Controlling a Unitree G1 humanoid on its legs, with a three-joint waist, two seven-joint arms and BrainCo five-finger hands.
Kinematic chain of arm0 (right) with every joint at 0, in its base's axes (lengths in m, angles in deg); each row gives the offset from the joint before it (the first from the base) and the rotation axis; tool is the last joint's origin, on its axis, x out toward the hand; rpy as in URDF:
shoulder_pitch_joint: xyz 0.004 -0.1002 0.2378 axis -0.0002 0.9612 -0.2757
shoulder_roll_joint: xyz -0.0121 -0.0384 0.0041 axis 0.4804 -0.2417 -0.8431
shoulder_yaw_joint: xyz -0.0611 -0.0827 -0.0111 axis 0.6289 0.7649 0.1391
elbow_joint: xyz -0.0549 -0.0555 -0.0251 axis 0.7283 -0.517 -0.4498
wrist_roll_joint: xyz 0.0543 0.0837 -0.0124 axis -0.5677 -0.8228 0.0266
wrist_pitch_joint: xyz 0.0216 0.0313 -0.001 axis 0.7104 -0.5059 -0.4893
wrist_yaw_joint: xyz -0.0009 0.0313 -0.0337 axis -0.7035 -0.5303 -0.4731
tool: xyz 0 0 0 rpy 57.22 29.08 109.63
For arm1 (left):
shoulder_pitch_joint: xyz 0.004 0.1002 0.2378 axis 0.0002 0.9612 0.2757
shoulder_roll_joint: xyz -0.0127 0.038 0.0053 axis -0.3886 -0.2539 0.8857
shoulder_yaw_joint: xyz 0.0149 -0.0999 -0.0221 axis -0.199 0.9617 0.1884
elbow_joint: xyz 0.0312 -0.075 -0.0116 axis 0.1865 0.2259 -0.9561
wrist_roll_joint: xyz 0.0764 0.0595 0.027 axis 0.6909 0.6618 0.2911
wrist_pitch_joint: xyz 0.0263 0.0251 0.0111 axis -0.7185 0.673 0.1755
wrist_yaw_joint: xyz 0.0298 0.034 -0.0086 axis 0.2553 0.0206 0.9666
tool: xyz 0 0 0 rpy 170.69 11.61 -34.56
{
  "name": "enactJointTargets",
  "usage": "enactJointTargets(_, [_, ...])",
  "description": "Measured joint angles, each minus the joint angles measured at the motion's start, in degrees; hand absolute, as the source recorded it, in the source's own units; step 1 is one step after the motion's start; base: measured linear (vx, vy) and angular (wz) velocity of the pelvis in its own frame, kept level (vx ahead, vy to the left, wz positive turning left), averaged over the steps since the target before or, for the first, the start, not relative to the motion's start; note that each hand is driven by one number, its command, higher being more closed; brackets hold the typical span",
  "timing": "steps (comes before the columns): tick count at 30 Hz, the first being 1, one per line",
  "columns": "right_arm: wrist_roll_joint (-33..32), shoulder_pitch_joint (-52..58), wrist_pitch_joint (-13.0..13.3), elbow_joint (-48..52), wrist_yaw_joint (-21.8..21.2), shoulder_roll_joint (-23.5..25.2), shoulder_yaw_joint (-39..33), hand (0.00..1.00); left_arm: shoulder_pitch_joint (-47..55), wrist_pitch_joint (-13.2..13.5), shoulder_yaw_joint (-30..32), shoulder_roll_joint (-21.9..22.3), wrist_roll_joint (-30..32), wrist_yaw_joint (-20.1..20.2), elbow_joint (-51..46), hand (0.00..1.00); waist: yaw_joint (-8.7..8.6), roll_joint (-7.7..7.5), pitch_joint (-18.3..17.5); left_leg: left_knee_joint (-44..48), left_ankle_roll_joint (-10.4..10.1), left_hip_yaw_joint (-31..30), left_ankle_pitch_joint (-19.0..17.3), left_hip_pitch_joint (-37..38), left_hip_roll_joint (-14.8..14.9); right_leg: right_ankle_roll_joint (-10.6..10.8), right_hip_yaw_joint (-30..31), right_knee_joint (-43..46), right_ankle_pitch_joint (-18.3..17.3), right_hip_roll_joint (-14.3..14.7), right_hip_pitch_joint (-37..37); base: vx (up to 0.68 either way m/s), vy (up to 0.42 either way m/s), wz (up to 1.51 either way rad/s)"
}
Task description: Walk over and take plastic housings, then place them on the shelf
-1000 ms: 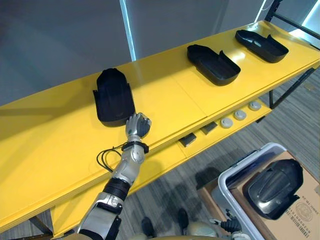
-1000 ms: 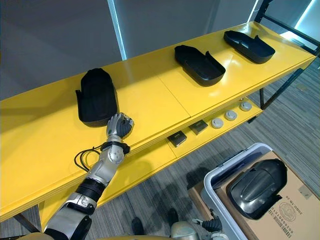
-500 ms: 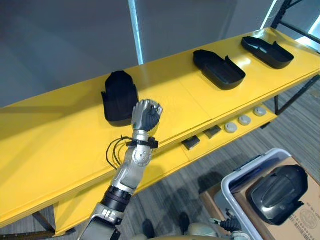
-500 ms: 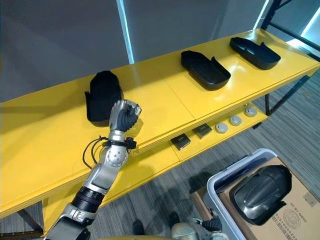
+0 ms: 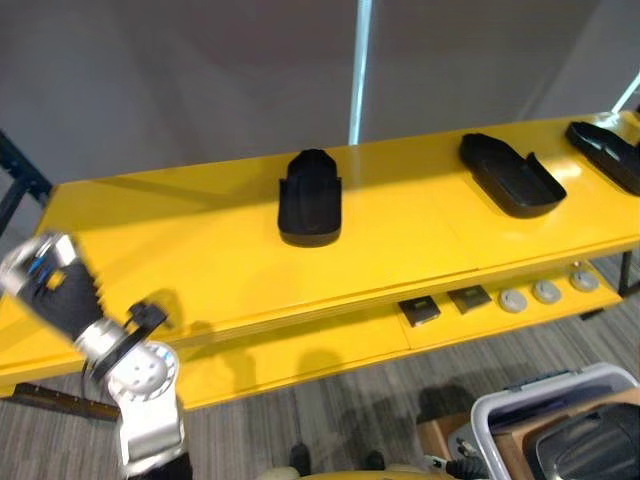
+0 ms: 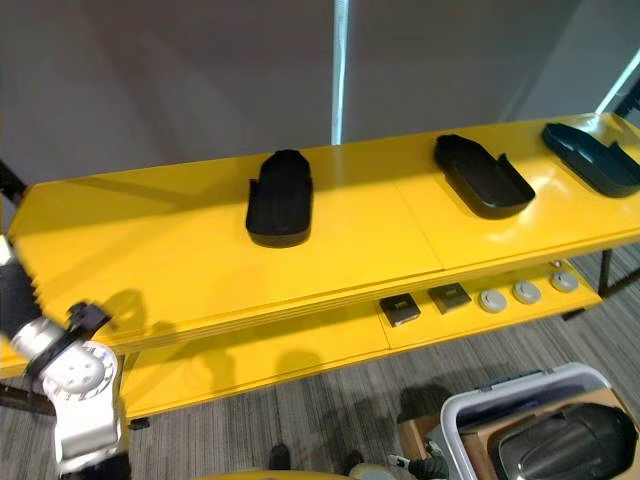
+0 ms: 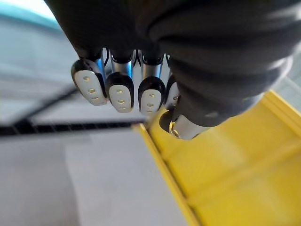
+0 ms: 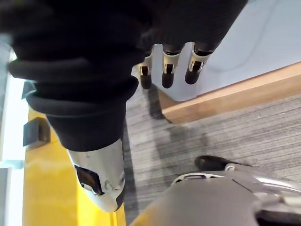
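Observation:
Three black plastic housings lie on the yellow shelf: one in the middle, a second further right, a third at the right edge. Another housing lies in the white bin on the floor at the lower right. My left hand is raised at the lower left, off the shelf's left end and well clear of the housings. Its fingers are curled into a fist with nothing in them. My right hand hangs over the carpet beside the bin, fingers relaxed and holding nothing.
A lower yellow ledge under the shelf carries two small dark blocks and several round grey discs. A cardboard box holds the bin. A grey wall stands behind the shelf. Grey carpet lies in front.
The camera has drawn back and turned left. My left hand, a fist by the middle housing before, has come off the shelf to the lower left. The housing stays on the shelf.

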Motion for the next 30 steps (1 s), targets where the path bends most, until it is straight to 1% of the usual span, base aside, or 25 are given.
enactJointTargets(1, [0.0,0.0,0.0,1.0,0.0,0.2,0.1,0.00,0.5,-0.8,-0.4,0.2,-1.2,1.9,2.9,1.00,0.07,-0.14,-0.1,0.0,0.0,0.3,0.0,0.0,0.0,0.1,-0.2,0.1,-0.3,-0.1,0.0,-0.02,-0.006,0.18])
enactJointTargets(2, [0.0,0.0,-0.1,2.8,-0.1,0.6,0.2,0.00,1.1,-2.3,-2.3,0.3,-1.7,5.2,9.2,1.00,0.14,-0.40,-0.2,0.0,0.0,1.1,0.0,0.0,0.1,0.4,-0.4,0.5,-0.6,-0.3,-0.1,-0.01,0.001,0.09])
enactJointTargets(3, [0.0,-0.1,-0.1,3.8,-0.1,0.8,0.2,0.00,1.6,-3.2,-4.4,0.3,-1.7,7.6,13.5,0.00,0.13,-0.51,-0.3,0.0,0.0,1.6,0.0,0.0,0.1,0.4,-0.6,0.9,-0.8,-0.5,-0.2,0.00,0.015,0.06])
enactJointTargets(5, [0.0,-0.4,-0.2,4.7,-0.2,1.5,0.4,0.00,1.7,-4.5,-9.0,0.2,-1.5,13.2,23.6,0.00,0.07,-0.50,-0.4,0.0,0.2,2.0,-0.2,0.0,-0.1,0.6,-0.4,1.0,-1.0,-0.7,-0.3,0.01,0.011,-0.04])
enactJointTargets(8, [0.0,-0.8,-0.4,4.3,-0.2,2.4,0.5,0.00,0.2,-5.7,-15.0,0.2,-0.7,19.3,36.1,0.00,-0.42,-1.05,-0.7,0.0,0.3,2.9,-0.3,0.2,-0.1,0.7,0.6,1.0,-1.1,-0.7,-0.5,0.06,0.010,-0.14])
enactJointTargets(10, [0.0,-1.1,-0.4,3.1,-0.1,2.2,0.5,0.00,-1.1,-5.8,-16.2,-0.9,1.5,20.5,38.0,0.00,-0.43,-0.90,-0.7,0.0,0.3,3.4,-0.3,0.0,-0.1,0.7,1.1,1.1,-1.2,-0.7,-1.0,0.03,-0.003,-0.13])
enactJointTargets(12, [0.0,-1.4,-0.5,2.3,-0.1,2.2,0.5,0.00,-2.5,-5.8,-17.4,-1.9,3.8,20.8,39.9,0.00,-0.51,-0.51,-0.4,0.0,0.5,4.4,-0.2,0.4,0.1,0.6,2.1,1.1,-1.2,-0.6,-1.2,0.05,-0.007,-0.26])
enactJointTargets(14, [0.0,-1.7,-0.5,2.3,0.1,2.2,0.5,0.00,-2.8,-5.8,-17.9,-2.1,5.0,20.8,40.6,0.00,-1.27,0.33,-0.4,0.0,0.4,5.2,-0.3,0.7,0.1,0.6,2.7,1.0,-1.2,-0.6,-1.2,0.06,-0.003,-0.24])
enactJointTargets(15, [0.0,-1.9,-0.5,2.0,0.1,2.0,0.5,0.00,-3.2,-5.8,-18.3,-2.2,5.7,20.8,41.5,0.00,-1.74,0.52,-0.4,0.0,0.4,5.8,-0.4,1.3,0.1,0.6,3.4,1.1,-1.2,-0.6,-1.1,0.06,0.005,-0.25])
enactJointTargets(16, [0.0,-2.5,-0.5,1.9,0.2,1.8,0.4,0.00,-3.6,-5.8,-18.7,-2.3,5.9,20.8,42.1,0.00,-2.04,1.15,-0.2,0.0,0.4,6.5,-0.4,1.5,0.1,0.6,3.9,1.0,-1.2,-0.6,-1.2,0.05,0.004,-0.26])
enactJointTargets(18, [0.1,-2.6,-0.6,1.9,0.2,1.2,0.4,0.00,-4.2,-5.8,-20.0,-2.6,6.4,20.7,42.3,0.00,-2.06,1.79,0.0,0.0,0.2,7.0,-0.5,1.7,0.2,0.6,4.4,1.0,-1.2,-0.5,-1.2,0.01,-0.011,-0.18])
enactJointTargets(21, [0.1,-3.5,-1.2,0.6,0.4,1.3,0.4,0.00,-4.7,-5.8,-20.5,-2.8,7.7,20.6,42.6,0.00,-1.90,1.95,0.1,0.0,0.0,8.5,-1.0,2.4,0.8,0.5,5.6,0.9,-1.2,0.1,-1.2,0.00,-0.028,-0.23])
enactJointTargets(26, [0.2,-3.6,-1.3,0.6,1.2,1.2,0.2,0.00,-4.8,-5.9,-23.3,-2.8,8.1,20.8,43.4,0.00,-2.11,1.99,0.1,0.0,-0.2,9.8,-1.8,2.6,1.2,0.2,6.9,0.8,-1.2,0.5,-1.4,-0.01,-0.027,-0.15])
enactJointTargets(28, [0.1,-3.7,-1.3,0.7,1.2,1.1,0.1,0.00,-4.8,-5.9,-23.9,-2.8,8.1,20.8,43.4,0.00,-1.89,2.15,0.1,0.3,-0.3,10.8,-2.1,2.4,1.3,0.2,8.3,1.0,-1.2,0.5,-2.4,0.01,-0.003,-0.28])
enactJointTargets(30, [0.1,-4.2,-1.3,0.7,1.3,1.1,0.2,0.00,-4.8,-5.9,-23.9,-2.8,8.2,20.8,43.4,0.00,-1.89,2.22,0.1,0.7,0.0,10.4,-2.2,1.5,1.0,0.3,9.4,1.3,-1.1,0.5,-3.9,0.05,0.010,-0.24])
